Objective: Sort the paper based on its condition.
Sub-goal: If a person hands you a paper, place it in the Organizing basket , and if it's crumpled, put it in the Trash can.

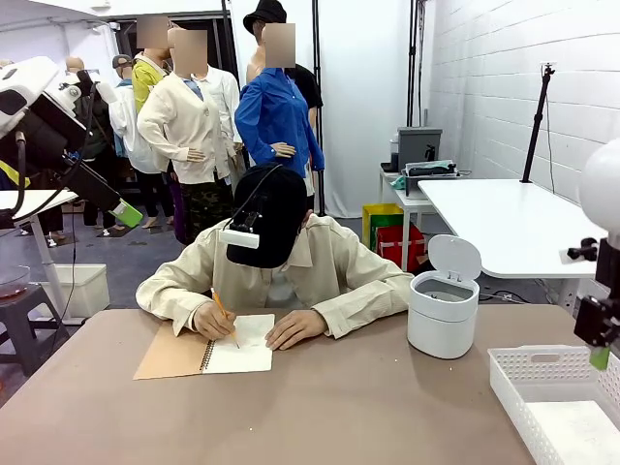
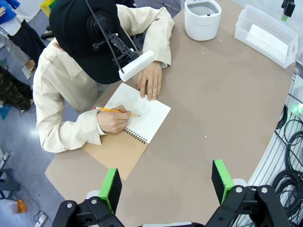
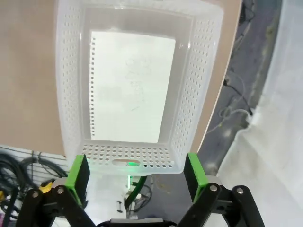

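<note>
A sheet of paper [image 3: 130, 87] with punched holes along one edge and a faint pencil scribble lies flat in the white perforated basket [image 3: 201, 94]. My right gripper [image 3: 136, 177] hangs open directly above the basket's near end, with nothing between its green pads. In the front view the basket [image 1: 542, 366] sits at the table's near right corner, the paper [image 1: 581, 431] inside it and the right gripper [image 1: 601, 355] just above. My left gripper [image 2: 165, 184] is open and empty, held high over the table's left side [image 1: 124, 213].
The person at the far side writes with a pencil [image 2: 116, 110] in a spiral notebook [image 1: 237, 347] with a brown cover, one hand flat on the page. A white bin [image 1: 443, 312] with its lid up stands to the right of the person. Cables hang off the table edge [image 2: 289, 179].
</note>
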Controlling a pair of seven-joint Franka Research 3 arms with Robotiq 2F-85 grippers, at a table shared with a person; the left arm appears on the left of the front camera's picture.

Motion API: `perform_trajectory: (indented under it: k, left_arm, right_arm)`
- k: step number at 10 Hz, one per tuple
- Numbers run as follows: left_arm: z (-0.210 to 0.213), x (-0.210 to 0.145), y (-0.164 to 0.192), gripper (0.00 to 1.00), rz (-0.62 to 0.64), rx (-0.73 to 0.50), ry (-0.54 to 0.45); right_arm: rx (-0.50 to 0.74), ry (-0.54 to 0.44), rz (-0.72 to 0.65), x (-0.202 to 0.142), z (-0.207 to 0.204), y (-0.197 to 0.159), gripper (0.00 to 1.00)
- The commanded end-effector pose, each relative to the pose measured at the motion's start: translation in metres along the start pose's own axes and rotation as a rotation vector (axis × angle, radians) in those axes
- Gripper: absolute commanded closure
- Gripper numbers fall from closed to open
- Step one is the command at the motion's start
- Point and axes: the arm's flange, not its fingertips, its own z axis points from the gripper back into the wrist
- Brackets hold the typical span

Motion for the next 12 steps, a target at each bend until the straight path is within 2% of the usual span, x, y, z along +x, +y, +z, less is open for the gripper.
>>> perform_trajectory:
  k: [1, 2, 7, 10, 12]
  left_arm:
    - [0.001, -0.001, 0.001, 0.00, 0.001, -0.001, -0.002]
    - [0.001, -0.001, 0.001, 0.00, 0.001, -0.001, -0.002]
    - [0.001, -0.001, 0.001, 0.00, 0.001, -0.001, -0.002]
    - [0.001, -0.001, 0.001, 0.00, 0.001, -0.001, -0.002]
    - [0.001, -0.001, 0.001, 0.00, 0.001, -0.001, -0.002]
  right_arm:
    - [0.061, -0.091, 0.054, -0.004, 0.012, 0.008, 0.00]
    - [0.000, 0.000, 0.000, 0.000, 0.000, 0.000, 0.00]
    - [0.015, -0.011, 0.011, -0.001, 0.003, 0.003, 0.00]
    - [0.026, -0.168, 0.257, 0.012, 0.056, 0.061, 0.00]
    - [0.024, -0.292, 0.339, 0.026, 0.091, 0.087, 0.00]
